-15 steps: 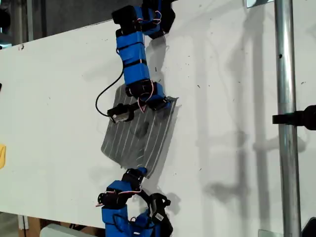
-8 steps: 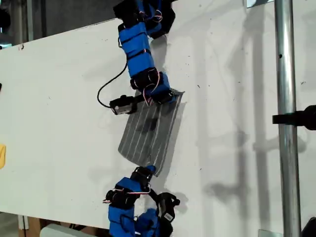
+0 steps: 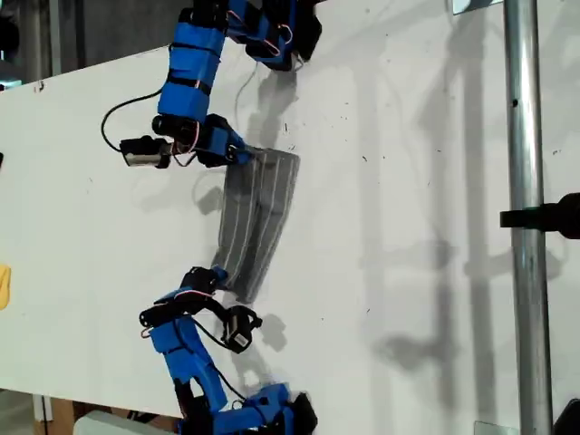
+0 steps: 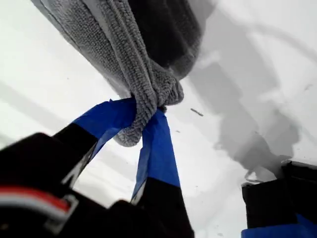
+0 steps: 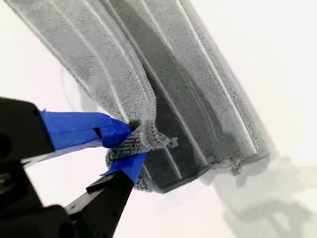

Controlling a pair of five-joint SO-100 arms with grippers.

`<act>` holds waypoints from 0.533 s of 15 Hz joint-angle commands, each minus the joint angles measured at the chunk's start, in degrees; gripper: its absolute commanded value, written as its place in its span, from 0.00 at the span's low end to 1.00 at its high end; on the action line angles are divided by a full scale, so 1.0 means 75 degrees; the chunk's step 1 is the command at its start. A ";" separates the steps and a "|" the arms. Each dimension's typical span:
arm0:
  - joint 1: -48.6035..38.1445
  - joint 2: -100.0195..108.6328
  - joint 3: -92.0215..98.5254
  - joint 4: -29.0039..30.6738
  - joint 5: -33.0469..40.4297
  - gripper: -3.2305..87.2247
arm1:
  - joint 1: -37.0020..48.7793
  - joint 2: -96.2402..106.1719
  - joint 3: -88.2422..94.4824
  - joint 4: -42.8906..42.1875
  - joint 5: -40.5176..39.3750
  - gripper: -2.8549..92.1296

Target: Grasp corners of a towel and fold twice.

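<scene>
The towel (image 3: 258, 217) is a dark grey cloth with thin pale stripes. It lies doubled into a narrow strip on the white table (image 3: 408, 227). In the exterior view one blue arm's gripper (image 3: 243, 156) holds its far corner and another arm's gripper (image 3: 217, 275) holds its near corner. I cannot tell which arm is first. My first gripper (image 4: 143, 111) is shut on a bunched corner of the towel (image 4: 129, 44). My second gripper (image 5: 126, 144) is shut on a corner of the towel (image 5: 198, 89), where two layers overlap.
A metal pole (image 3: 521, 217) with a black clamp (image 3: 544, 217) stands at the exterior view's right. A yellow object (image 3: 3, 285) shows at the exterior view's left edge. The arms' bases sit at the table's far edge (image 3: 281, 32) and near edge (image 3: 263, 408).
Both arms have swung toward the exterior view's left, carrying the held corners with them. The towel has gone from a wide spread sheet to a narrow doubled strip.
</scene>
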 commanded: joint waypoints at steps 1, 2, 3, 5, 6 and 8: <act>-0.0504 -0.0152 -0.1582 0.0352 0.0188 0.00 | 0.0492 0.0914 -0.0164 -0.0258 -0.0785 0.03; -0.0598 0.0047 -0.1465 0.0434 0.0176 0.00 | 0.0445 0.0984 -0.0164 -0.0258 -0.0844 0.03; -0.0598 0.0117 -0.1242 0.0621 0.0141 0.00 | 0.0187 0.0844 -0.0094 -0.0258 -0.0797 0.03; -0.0258 0.0117 -0.0527 0.0773 -0.0152 0.00 | -0.0586 0.0398 0.0305 -0.0645 -0.0270 0.03; -0.0035 0.0105 -0.0176 0.0691 -0.0305 0.00 | -0.0867 0.0012 0.0516 -0.0797 0.0059 0.03; 0.0246 0.0082 0.0387 0.0352 -0.0563 0.01 | -0.1113 -0.0738 0.0879 -0.1254 0.0363 0.03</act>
